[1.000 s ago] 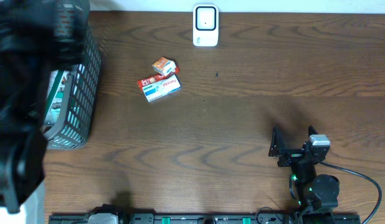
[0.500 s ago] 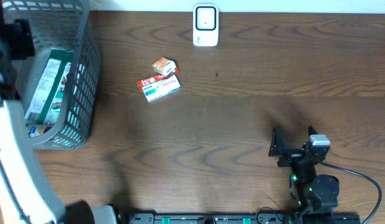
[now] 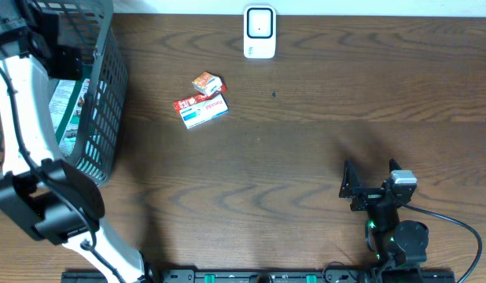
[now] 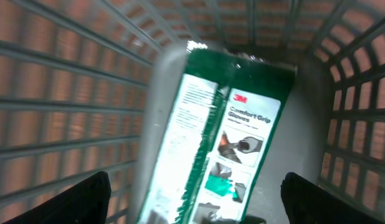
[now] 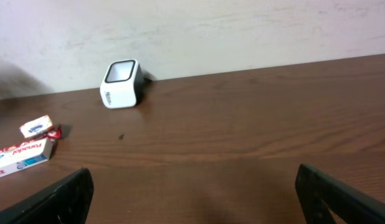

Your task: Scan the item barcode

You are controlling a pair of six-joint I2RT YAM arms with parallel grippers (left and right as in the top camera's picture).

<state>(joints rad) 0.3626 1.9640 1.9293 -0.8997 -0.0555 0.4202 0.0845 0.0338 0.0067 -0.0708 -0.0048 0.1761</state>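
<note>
Dark wood table, pale wall behind.
Table [image 3: 322, 118]: brown wood-grain top with a faint sheen and one small dark speck toward the back. Wall [image 5: 255, 25]: off-white, mottled, meets the table's far edge. Light even and soft; shadows dim.

A mesh basket [image 3: 109, 102] stands at the wooden table's [image 3: 306, 157] far left corner with a green-and-white package [image 3: 66, 110] lying in it, and the white left arm [image 3: 11, 102] reaches up from the near left corner with its black wrist end over the basket's far part. A white barcode scanner [image 3: 259, 32] sits at the middle of the far edge. A small orange packet [image 3: 208, 82] touches a red, white and blue box [image 3: 201, 110] nearer the table's middle, while the right arm [image 3: 388, 212] sits by the near edge toward the right corner.
</note>
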